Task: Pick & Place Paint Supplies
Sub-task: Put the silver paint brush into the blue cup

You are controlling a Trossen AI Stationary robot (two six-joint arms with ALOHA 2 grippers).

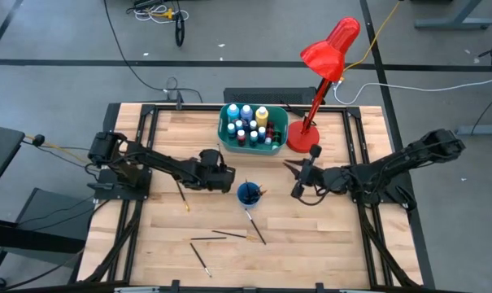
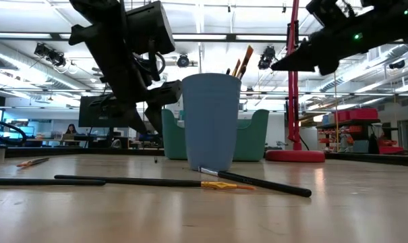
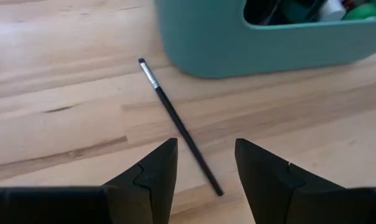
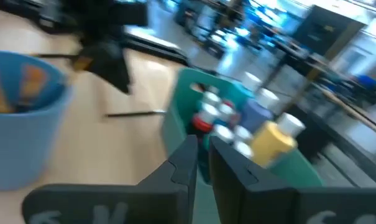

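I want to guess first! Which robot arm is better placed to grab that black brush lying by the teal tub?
Probably the left. Its gripper hangs open right over the black brush beside the teal tub. The right gripper is farther off, past the blue cup.

The tub [image 1: 228, 134] of paint bottles [image 1: 247, 124] sits at the table's [image 1: 335, 244] far edge with the lamp [image 1: 303, 140] just to its right, the cup [image 1: 248, 194] holding brushes [image 1: 259, 191] nearer the middle, and loose paintbrushes [image 1: 229, 236] scattered across the near half.
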